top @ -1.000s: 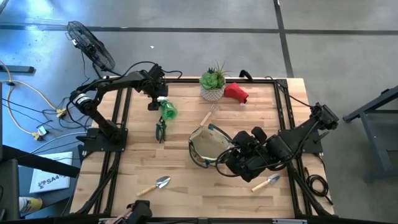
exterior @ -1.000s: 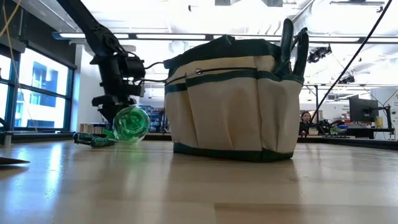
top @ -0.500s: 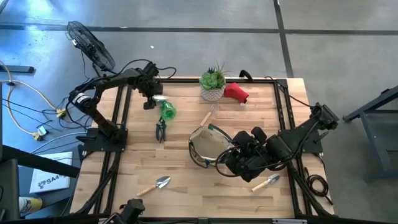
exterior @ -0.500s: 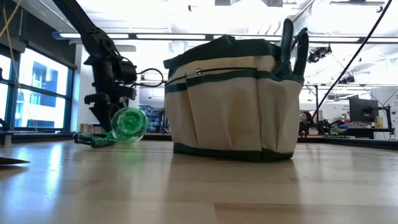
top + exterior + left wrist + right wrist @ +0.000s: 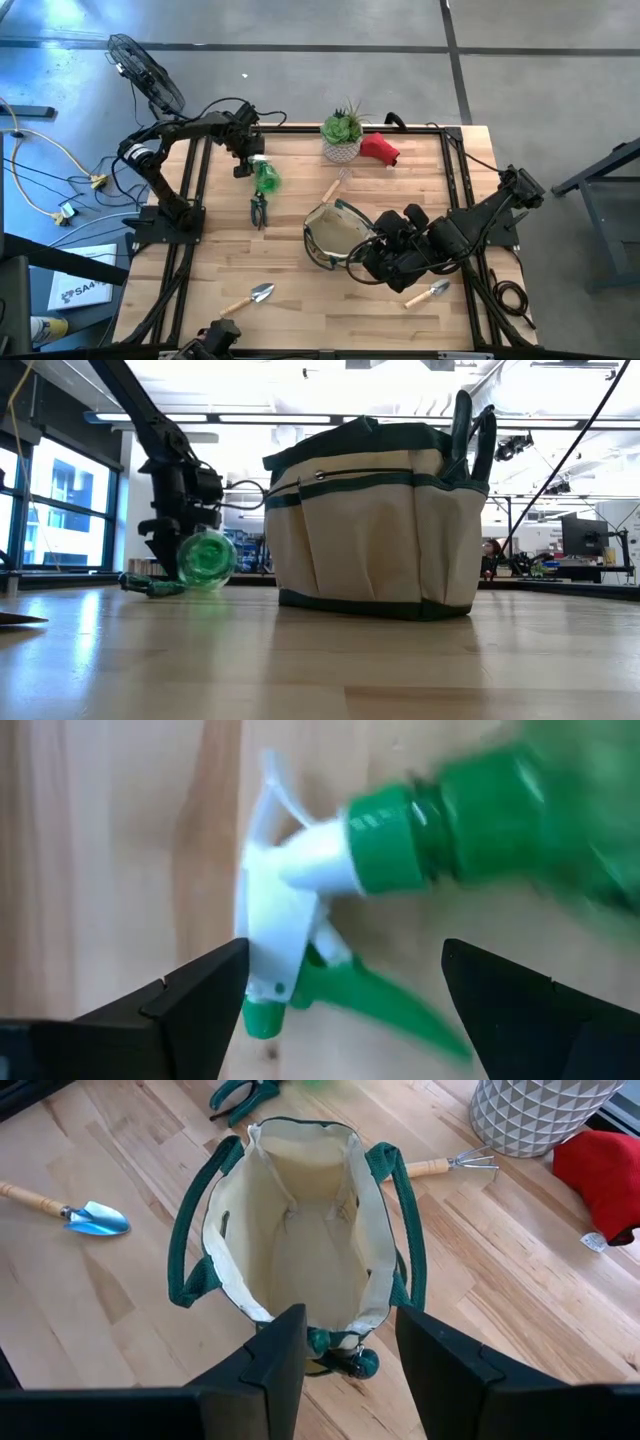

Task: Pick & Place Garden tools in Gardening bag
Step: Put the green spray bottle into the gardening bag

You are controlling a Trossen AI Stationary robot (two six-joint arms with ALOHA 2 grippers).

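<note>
Gardening bag (image 5: 300, 1230) is seen empty mid-frame; spray bottle (image 5: 266, 177) lies flat, nozzle toward upper left, between the left gripper's (image 5: 340, 990) spread jaws.

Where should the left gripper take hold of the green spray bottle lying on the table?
Probably at the narrow neck below the white trigger head, coming down from above. The green spray bottle lies on its side, and the left gripper hangs open over the head; the round body looks likelier to roll or slip.

Two trowels (image 5: 252, 297) (image 5: 430, 293), one spray bottle (image 5: 266, 177), one bag (image 5: 330, 235), one pruner (image 5: 258, 209).
</note>
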